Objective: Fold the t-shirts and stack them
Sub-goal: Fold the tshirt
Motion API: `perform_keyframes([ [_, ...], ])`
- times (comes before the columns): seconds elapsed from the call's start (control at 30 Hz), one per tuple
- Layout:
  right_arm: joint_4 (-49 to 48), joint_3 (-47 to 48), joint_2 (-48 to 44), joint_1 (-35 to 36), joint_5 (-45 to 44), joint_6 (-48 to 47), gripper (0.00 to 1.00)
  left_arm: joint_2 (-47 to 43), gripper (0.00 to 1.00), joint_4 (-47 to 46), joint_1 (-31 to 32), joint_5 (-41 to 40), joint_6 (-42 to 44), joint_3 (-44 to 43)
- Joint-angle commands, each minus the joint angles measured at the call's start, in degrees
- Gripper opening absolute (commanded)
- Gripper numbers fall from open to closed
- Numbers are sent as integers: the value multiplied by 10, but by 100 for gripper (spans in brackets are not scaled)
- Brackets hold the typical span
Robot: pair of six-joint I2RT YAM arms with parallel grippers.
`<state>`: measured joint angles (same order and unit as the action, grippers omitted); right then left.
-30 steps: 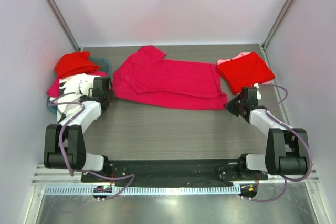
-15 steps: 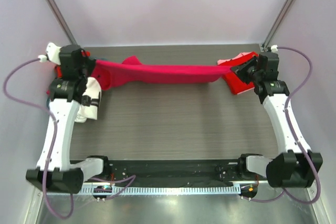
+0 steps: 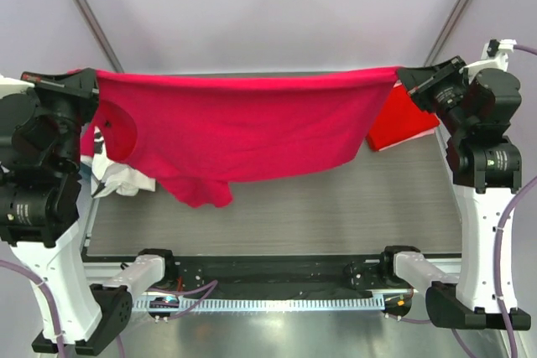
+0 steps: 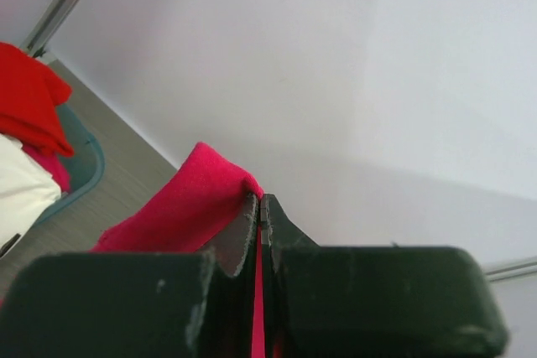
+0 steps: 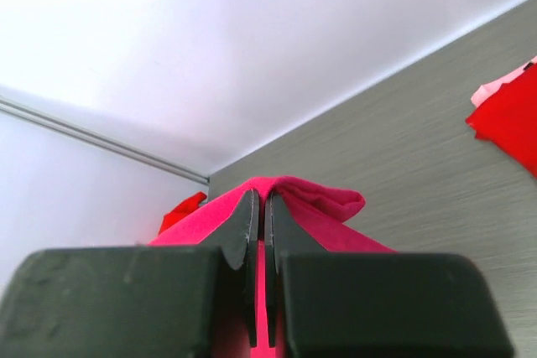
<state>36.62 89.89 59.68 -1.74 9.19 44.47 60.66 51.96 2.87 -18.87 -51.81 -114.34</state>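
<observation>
Grey bench point(image 3: 336, 207) below: crimson t-shirt point(image 3: 243, 127) stretched between left tool point(image 3: 86, 90) and right tool point(image 3: 409, 81), each pinched tight on its edge.

the left arm point(image 3: 59, 278) and right arm point(image 3: 480, 232) had white links, black joint housings and thin purple cables point(image 3: 497, 249); the left gripper point(image 4: 260, 207) had dark, scuffed fingers point(image 4: 239, 241).

A grey wood-grain desk point(image 3: 336, 207) lies inside white enclosure walls point(image 3: 268, 14). Two slanted metal posts point(image 3: 84, 14) point(image 3: 457, 14) rise at its far corners. A white slotted strip point(image 3: 277, 303) runs along the near edge. The left wrist view shows a teal round basket's rim point(image 4: 88, 165) resting on the desk.
</observation>
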Motion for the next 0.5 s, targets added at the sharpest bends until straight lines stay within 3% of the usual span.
perform_keyframes([
  [0.0, 42, 21, 2, -5, -27, -15, 1, 22, 0, 24, -3, 23, 6, 31],
  [0.13, 43, -6, 15, -5, -41, -18, 1, 21, 0, -18, -3, 38, -8, 114],
  [0.3, 29, -22, 77, -6, -37, -20, 1, 86, 0, -73, -3, 56, -37, 169],
  [0.4, 6, 12, 138, -13, -18, -14, 1, 154, 0, -97, -8, 76, -51, 143],
  [0.47, -1, 67, 197, -20, 4, -9, 1, 201, 0, -92, -13, 88, -62, 70],
])
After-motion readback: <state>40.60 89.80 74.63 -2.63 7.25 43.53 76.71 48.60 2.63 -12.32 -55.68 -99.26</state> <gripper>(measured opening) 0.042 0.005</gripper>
